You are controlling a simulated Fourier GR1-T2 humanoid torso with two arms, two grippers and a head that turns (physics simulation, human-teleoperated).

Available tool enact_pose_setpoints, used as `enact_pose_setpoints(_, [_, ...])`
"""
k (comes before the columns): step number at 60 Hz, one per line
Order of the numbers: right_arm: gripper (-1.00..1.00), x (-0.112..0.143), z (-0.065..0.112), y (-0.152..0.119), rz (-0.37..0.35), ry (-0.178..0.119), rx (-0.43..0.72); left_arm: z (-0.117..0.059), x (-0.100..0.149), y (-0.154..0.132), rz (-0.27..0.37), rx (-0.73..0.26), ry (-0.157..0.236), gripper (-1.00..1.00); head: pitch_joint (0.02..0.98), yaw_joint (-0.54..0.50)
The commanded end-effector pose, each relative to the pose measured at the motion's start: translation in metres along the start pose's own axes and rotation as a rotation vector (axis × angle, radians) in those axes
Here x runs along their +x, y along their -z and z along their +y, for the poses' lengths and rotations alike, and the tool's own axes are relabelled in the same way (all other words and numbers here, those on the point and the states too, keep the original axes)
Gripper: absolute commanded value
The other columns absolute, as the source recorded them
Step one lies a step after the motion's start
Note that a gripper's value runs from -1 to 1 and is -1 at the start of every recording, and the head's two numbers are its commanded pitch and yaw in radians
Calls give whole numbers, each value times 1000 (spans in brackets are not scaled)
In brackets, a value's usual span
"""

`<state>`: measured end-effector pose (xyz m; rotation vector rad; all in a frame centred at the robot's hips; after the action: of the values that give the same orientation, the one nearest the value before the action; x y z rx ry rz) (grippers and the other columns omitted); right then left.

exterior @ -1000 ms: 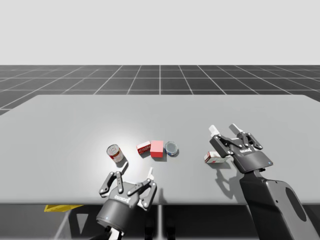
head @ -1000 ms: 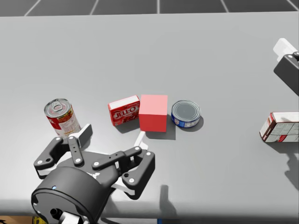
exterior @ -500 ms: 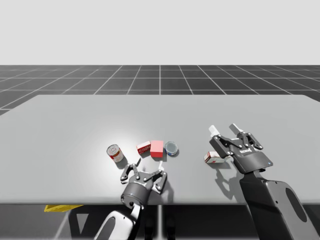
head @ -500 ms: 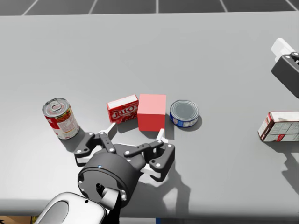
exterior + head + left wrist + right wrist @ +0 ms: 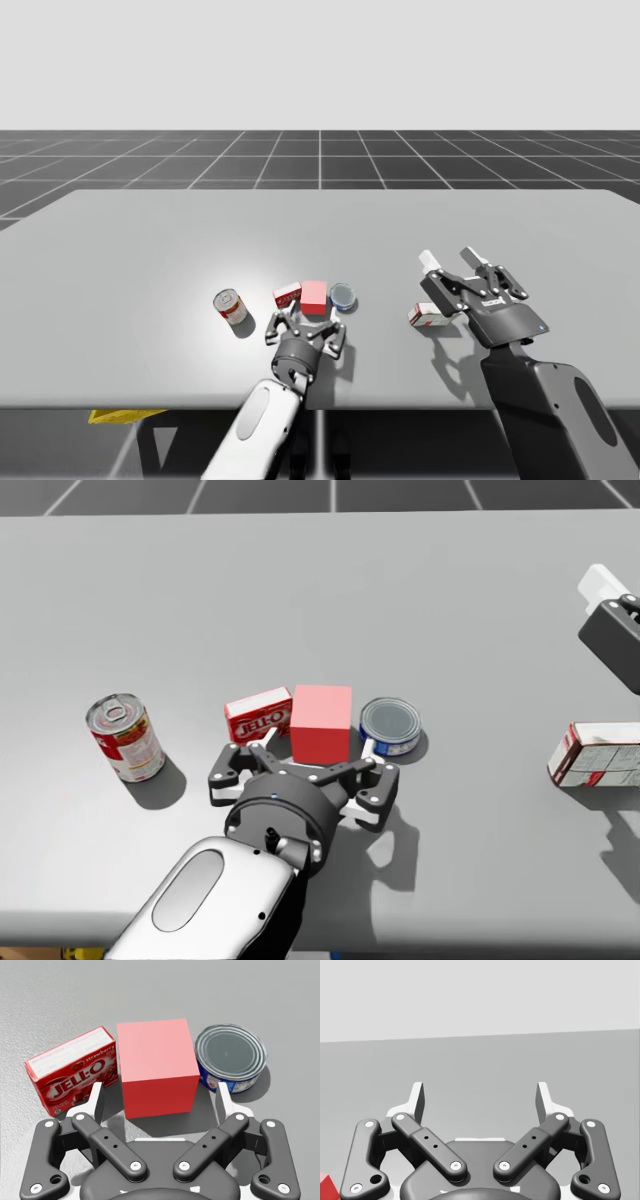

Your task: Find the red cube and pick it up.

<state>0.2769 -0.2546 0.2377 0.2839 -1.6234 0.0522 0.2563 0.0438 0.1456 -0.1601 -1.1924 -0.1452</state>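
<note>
The red cube (image 5: pixel 156 1066) stands on the grey table between a red gelatin box (image 5: pixel 72 1070) and a flat blue can (image 5: pixel 230 1056). My left gripper (image 5: pixel 159 1097) is open, its white fingertips just short of the cube's near face, one on each side. The head view has the cube (image 5: pixel 321 723) right ahead of the left gripper (image 5: pixel 310 752); in the high view the cube (image 5: pixel 314 296) sits just beyond the gripper (image 5: pixel 307 322). My right gripper (image 5: pixel 456 260) hovers open above the table at the right, away from the cube.
A red-and-white soup can (image 5: pixel 125 739) stands upright to the left of the group. A red-and-white carton (image 5: pixel 594 752) lies at the right, under my right arm (image 5: pixel 500 320). The table (image 5: pixel 150 240) stretches wide and bare behind the objects.
My left gripper has moved forward and to the right, from the table's near edge up to the red cube, with its fingers now flanking the cube's front. The right arm has stayed still.
</note>
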Motion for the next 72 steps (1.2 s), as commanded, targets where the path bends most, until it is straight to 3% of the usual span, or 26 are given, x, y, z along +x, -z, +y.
enact_pose_setpoints(1, [-1000, 1, -1, 0, -2, 1, -1, -2, -3, 16, 27, 24, -1, -1000, 835, 22])
enact_pose_setpoints(26, [-1000, 1, -2, 0, -1, 1, -5, -3, 0, 40, 42, 49, 3, -1000, 839, 14])
enact_pose_setpoints(39, [-1000, 1, -3, 0, -1, 1, -6, -3, -2, 42, 67, 39, -20, -1000, 839, 12])
enact_pose_setpoints(41, [-1000, 1, -3, 0, 0, 1, -6, -3, -3, 41, 68, 38, -19, -784, 838, 13])
enact_pose_setpoints(42, [-1000, 1, -3, 0, 0, 0, -6, -3, -4, 40, 67, 41, -18, -446, 838, 13])
enact_pose_setpoints(43, [-1000, 1, -3, 0, 1, 1, -5, -4, -5, 39, 61, 44, -13, 173, 838, 14])
enact_pose_setpoints(45, [-1000, 1, -3, 0, 0, 1, -6, -4, -5, 39, 63, 42, -14, 752, 837, 14])
enact_pose_setpoints(46, [-1000, 1, -3, 0, 0, 2, -6, -4, -6, 38, 62, 39, -15, 837, 837, 14])
enact_pose_setpoints(58, [-1000, 1, -3, 1, 0, 2, -7, -4, -7, 35, 58, 22, -13, 949, 792, 16])
enact_pose_setpoints(72, [-1000, 1, -3, 1, -1, -1, -15, -6, -10, 32, 62, 5, 1, 924, 570, 11])
